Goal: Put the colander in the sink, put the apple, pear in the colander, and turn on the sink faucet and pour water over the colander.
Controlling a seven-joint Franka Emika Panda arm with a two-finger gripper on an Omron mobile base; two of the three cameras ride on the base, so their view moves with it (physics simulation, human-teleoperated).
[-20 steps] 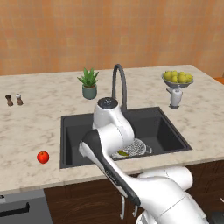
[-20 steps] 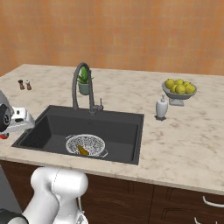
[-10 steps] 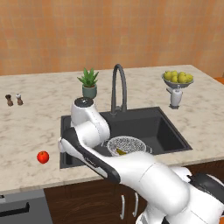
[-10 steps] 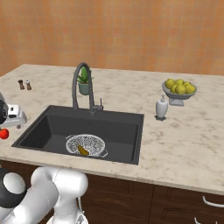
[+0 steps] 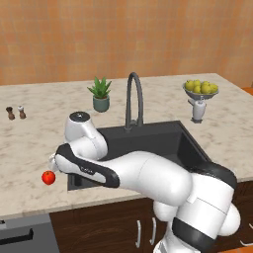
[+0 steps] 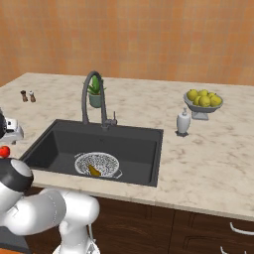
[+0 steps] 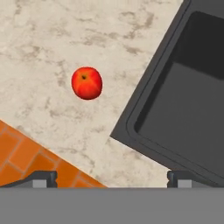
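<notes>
- The apple (image 7: 86, 82) sits on the counter (image 5: 29, 138) near its front edge, just beside the sink's (image 6: 144, 149) left rim, touched by nothing.
- Above it hangs the gripper (image 7: 112, 177), jaws spread wide and empty, the apple well ahead of the fingertips (image 7: 43, 177).
- The colander (image 6: 106, 161) rests on the sink floor with the pear (image 6: 93, 170) inside.
- The faucet (image 6: 92, 96) arches over the back rim.

We are finding no readable text, label, brand, number or sign anywhere in these views.
</notes>
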